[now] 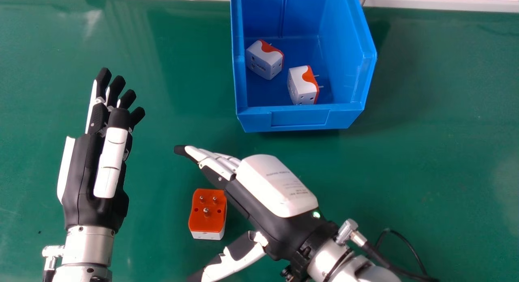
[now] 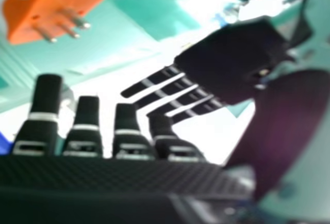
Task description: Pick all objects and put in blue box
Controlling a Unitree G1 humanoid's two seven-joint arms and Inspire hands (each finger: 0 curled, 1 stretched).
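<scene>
Adapter (image 1: pixel 206 225), orange and white, was lying with its pins upward on the green table (image 1: pixel 425 160), near the right hand (image 1: pixel 275 221), which was open. Left hand (image 1: pixel 83 180) was also open. Inside the blue box (image 1: pixel 259 122) were two similar adapters (image 1: pixel 301 85).

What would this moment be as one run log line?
right hand: open, beside loose plug adapter | adapter: on table, prongs up | blue box: two adapters inside | left hand: open

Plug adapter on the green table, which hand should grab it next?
The right hand, probably: it is nearer, with fingers and thumb spread beside the plug adapter; the left hand points past it.
</scene>
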